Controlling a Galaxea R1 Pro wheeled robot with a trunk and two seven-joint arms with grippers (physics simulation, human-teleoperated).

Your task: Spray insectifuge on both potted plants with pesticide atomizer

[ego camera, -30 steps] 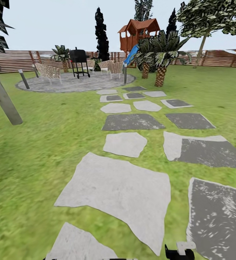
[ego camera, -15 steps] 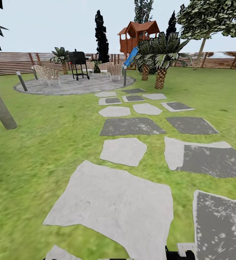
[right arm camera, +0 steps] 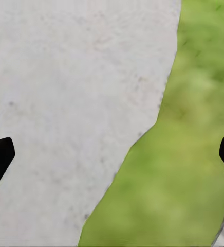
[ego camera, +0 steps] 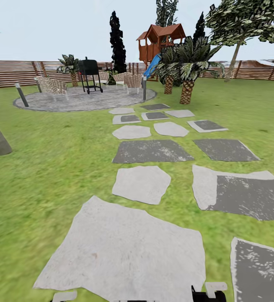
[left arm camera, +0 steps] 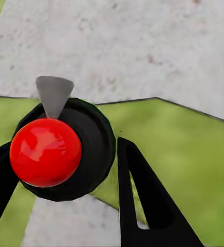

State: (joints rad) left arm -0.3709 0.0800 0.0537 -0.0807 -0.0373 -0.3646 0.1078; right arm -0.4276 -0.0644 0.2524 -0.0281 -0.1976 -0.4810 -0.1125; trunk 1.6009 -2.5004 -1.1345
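We roll along the pale stone slabs (ego camera: 124,251), left claw (left arm camera: 60,175) clamped around the red-topped black atomizer (left arm camera: 45,153) for spraying, right claw (right arm camera: 112,154) wide and empty.

**Stepping stones to a round patio**

Green lawn (ego camera: 49,167) runs to a brown slat fence (ego camera: 11,71) under a pale, even sky. Light and dark grey stone slabs (ego camera: 141,182) lead toward a circular paved patio (ego camera: 82,98) with wicker chairs (ego camera: 53,86) and a black grill (ego camera: 90,69). Beyond stand palm trees (ego camera: 187,63) and a red wooden playhouse (ego camera: 160,37) with a blue slide.
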